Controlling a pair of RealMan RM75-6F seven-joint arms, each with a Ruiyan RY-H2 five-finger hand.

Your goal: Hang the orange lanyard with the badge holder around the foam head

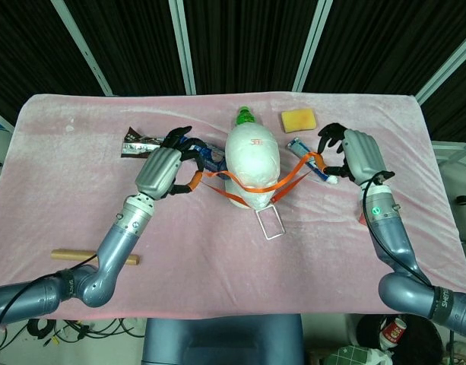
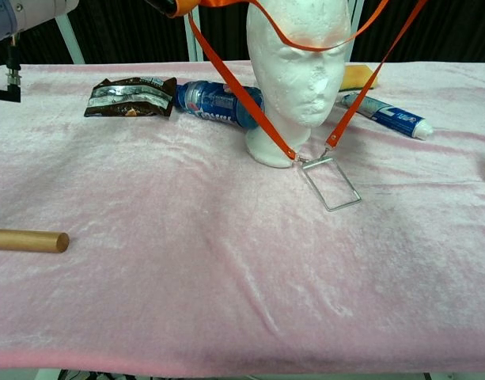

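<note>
The white foam head [image 1: 252, 156] stands upright mid-table. The orange lanyard [image 1: 250, 188] is stretched between my two hands, and its top strand sags across the head's forehead [image 2: 305, 45]. My left hand [image 1: 166, 172] pinches the strap just left of the head. My right hand [image 1: 353, 154] pinches it to the right, with its other fingers spread. Both side strands run down in front of the face to the clear badge holder [image 2: 331, 182], which is tilted against the cloth by the head's base. In the chest view only the left wrist and fingertips [image 2: 164, 5] show at the top edge.
A chocolate wrapper [image 2: 127, 95] and a blue bottle [image 2: 218, 103] lie left of the head. A toothpaste tube [image 2: 388, 115] and a yellow sponge [image 1: 298, 119] lie to its right, and a green-capped bottle [image 1: 245, 116] stands behind it. A wooden dowel [image 2: 27, 240] lies at the front left.
</note>
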